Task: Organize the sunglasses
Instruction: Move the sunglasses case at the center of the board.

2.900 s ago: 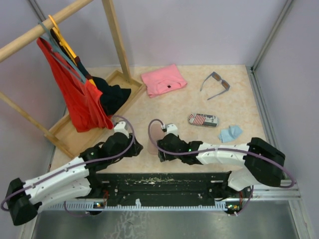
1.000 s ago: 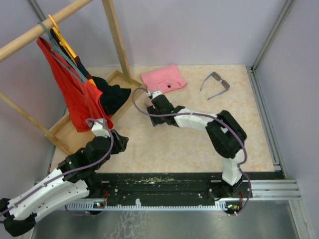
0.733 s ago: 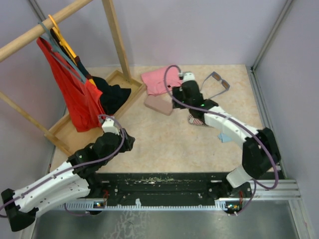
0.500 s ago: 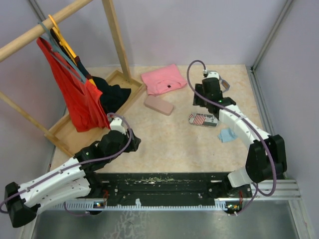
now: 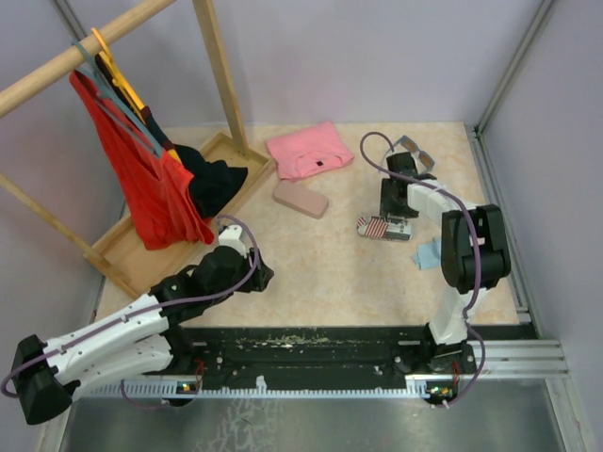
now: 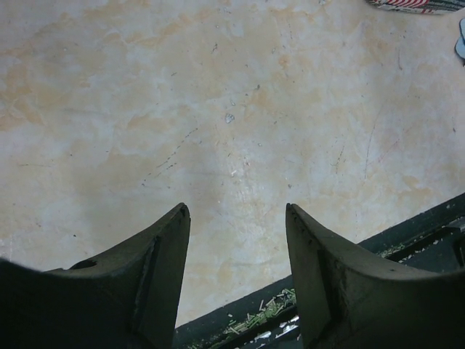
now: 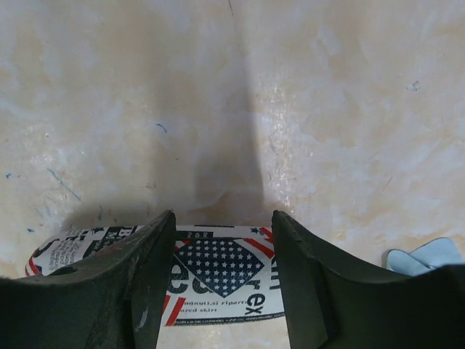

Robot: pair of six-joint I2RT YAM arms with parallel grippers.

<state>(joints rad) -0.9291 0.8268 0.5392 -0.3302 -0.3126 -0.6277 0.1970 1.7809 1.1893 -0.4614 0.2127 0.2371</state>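
Two pincers, both spread and empty.

**Hazards.**
- The left gripper (image 6: 236, 211) hangs low over the bare beige marbled table (image 5: 330, 264) at its near edge, left of centre. It is well apart from everything else, so the risk there is probably slight.
- The right gripper (image 7: 223, 218) hovers over the oblong flag-patterned case (image 7: 218, 280), right of centre. The crumpled light blue cloth (image 5: 431, 254) lies just beside the case on its near side.
  - Closing here would likely catch or shove the case rather than the task's object.
- Farther back, near the far right corner, lies the pair of grey-blue framed sunglasses with dark lenses (image 5: 419, 156), unfolded.
  - The right arm's cable loop passes close over them. A careless swing might snag a temple and drag the pair toward the right edge.
  - A pinch on a lens could also slip.

**Counts.**

| Item | Number |
|---|---|
| Light blue cloths | one |
| Flag-patterned cases | one |
| Flat pink oblong cases (image 5: 300, 199), centre left | one |
| Sunglasses in view (no second pair seen) | one pair |
| Folded pink garments (image 5: 309, 151), far edge | one |
| Wooden clothes racks (image 5: 212, 66), far left corner | one |
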